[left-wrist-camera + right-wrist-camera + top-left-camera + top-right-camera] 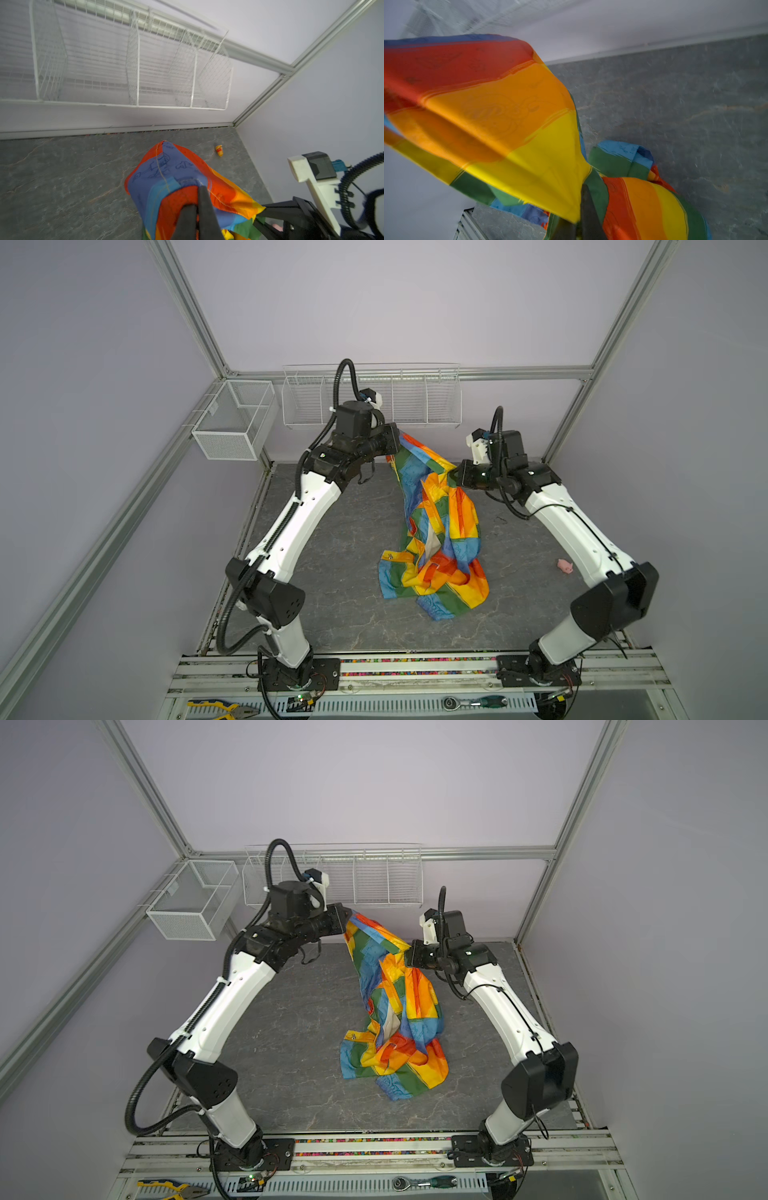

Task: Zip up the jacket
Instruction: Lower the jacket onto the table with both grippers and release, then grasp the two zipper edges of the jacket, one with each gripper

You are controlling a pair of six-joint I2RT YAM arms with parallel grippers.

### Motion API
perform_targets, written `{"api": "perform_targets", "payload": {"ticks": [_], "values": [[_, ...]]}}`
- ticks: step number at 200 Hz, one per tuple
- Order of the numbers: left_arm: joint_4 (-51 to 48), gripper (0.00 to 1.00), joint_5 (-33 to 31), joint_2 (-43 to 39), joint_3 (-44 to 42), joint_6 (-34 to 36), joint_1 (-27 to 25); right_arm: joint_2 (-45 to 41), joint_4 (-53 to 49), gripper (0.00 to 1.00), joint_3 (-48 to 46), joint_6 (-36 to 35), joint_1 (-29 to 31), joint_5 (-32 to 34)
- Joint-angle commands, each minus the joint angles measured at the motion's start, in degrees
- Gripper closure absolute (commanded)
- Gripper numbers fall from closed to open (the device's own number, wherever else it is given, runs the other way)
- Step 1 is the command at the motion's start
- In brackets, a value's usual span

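The rainbow-striped jacket hangs crumpled between both arms, its lower part bunched on the grey table. My left gripper holds its highest corner up near the back wall. In the left wrist view the fingers pinch red and blue cloth. Lower and to the right, my right gripper is shut on a yellow and green fold. Cloth covers most of its fingers. A sliver of cream lining shows in the folds. I cannot make out the zipper.
White wire baskets hang on the back wall, a mesh basket at the left. A small pink object lies beside the right arm, a small yellow-orange one near the back corner. Pliers and a ratchet lie on the front rail.
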Motion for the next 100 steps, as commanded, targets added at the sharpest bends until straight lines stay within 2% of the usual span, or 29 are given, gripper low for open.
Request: {"api": "perform_targets", "payload": {"ticks": [1,15,30,38,44,66,80,100], "values": [[-8.6,0.71,-11.1,5.6,3.6,-0.4,0.9,6.8,-7.7,0.93,0.7,3.0,-2.9,2.6],[-9.7,0.58,-12.1,6.5,2.5,-1.1,1.1,10.3,-8.7,0.93,1.6,3.3,-4.1,2.4],[-9.9,0.50,-13.7,5.3,-0.2,-2.2,1.3,12.1,-8.4,0.89,1.9,3.2,-4.8,1.5],[-9.5,0.46,-14.2,4.0,-2.2,-2.5,1.5,12.4,-8.1,0.81,1.6,3.0,-5.1,1.3],[-9.1,0.44,-14.2,2.7,-4.0,-2.8,1.8,12.4,-7.9,0.70,1.6,2.8,-5.3,1.2],[-7.4,0.42,-13.0,-3.4,-11.7,-3.6,2.5,10.6,-7.9,0.41,0.8,1.7,-5.5,1.3],[-6.3,0.41,-10.7,-7.5,-18.0,-4.2,2.5,8.4,-7.7,0.33,-0.6,0.9,-5.6,1.9],[-3.9,0.41,-4.0,-13.4,-29.5,-7.2,2.5,3.9,-7.9,0.25,-3.9,-0.3,-5.6,4.0]]}}
